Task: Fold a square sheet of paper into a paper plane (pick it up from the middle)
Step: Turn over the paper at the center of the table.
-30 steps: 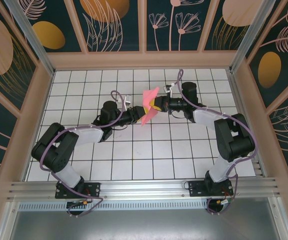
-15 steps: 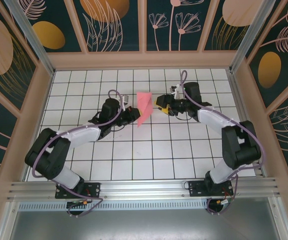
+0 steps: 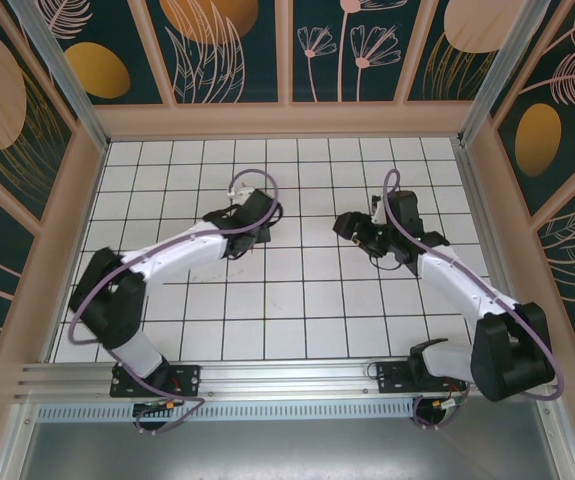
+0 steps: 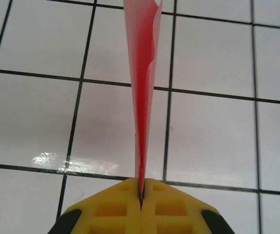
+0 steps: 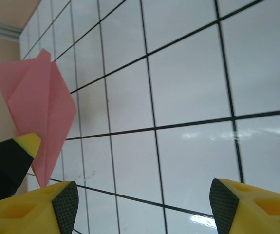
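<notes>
Left hand [image 4: 140, 189], reaching forward, clamps paper plane [image 4: 142, 73]; right hand [image 5: 142, 197] agape.

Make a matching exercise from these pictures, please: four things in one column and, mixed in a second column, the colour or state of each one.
Things
1. left gripper
2. right gripper
3. folded paper
4. table

Colours or states
a. open, holding nothing
b. white with black grid lines
c. shut on the folded paper
d. pink-red

Right pairs: 1-c, 2-a, 3-d, 4-b.
</notes>
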Robot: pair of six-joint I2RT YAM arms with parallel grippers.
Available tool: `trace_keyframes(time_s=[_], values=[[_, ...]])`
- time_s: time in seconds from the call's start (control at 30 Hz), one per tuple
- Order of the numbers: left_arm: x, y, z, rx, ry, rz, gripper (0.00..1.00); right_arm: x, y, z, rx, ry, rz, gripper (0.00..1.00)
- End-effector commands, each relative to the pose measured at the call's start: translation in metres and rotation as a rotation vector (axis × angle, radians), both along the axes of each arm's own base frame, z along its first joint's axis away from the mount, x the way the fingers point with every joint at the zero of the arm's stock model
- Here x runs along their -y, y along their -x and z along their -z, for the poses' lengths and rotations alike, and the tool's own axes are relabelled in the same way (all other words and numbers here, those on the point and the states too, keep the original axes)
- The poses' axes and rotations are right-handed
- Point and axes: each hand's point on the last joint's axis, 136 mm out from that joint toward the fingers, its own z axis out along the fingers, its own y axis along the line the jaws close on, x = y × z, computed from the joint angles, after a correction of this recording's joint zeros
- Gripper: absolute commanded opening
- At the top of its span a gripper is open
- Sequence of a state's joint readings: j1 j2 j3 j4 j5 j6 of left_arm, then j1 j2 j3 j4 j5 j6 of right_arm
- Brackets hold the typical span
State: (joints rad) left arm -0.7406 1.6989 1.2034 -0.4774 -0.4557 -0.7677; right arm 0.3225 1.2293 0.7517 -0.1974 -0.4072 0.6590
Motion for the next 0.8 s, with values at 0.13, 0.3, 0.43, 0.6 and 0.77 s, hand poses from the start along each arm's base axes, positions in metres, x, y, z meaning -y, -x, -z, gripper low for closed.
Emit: trace_keyframes(time_s=[0.13, 0.3, 0.43, 0.6, 0.77], values=[[0.010, -0.003, 0.034, -0.090, -0.285, -0.063, 0.08, 0.024, 0.020, 0.013, -0.016, 0.086, 0.060, 0.74], [0.041, -0.008, 0.059, -0.133, -0.227, -0.028, 0.15, 0.027, 0.031, 0.019, -0.025, 0.078, 0.071, 0.74], [0.064, -0.015, 0.063, -0.137, -0.138, 0.009, 0.23, 0.028, 0.033, 0.016, -0.011, 0.076, 0.068, 0.74], [0.087, -0.021, 0.056, -0.130, -0.060, 0.074, 0.40, 0.028, 0.035, 0.014, -0.011, 0.061, 0.075, 0.74], [0.113, -0.028, 0.043, -0.116, 0.025, 0.155, 0.58, 0.032, 0.040, 0.013, -0.004, 0.061, 0.093, 0.75]])
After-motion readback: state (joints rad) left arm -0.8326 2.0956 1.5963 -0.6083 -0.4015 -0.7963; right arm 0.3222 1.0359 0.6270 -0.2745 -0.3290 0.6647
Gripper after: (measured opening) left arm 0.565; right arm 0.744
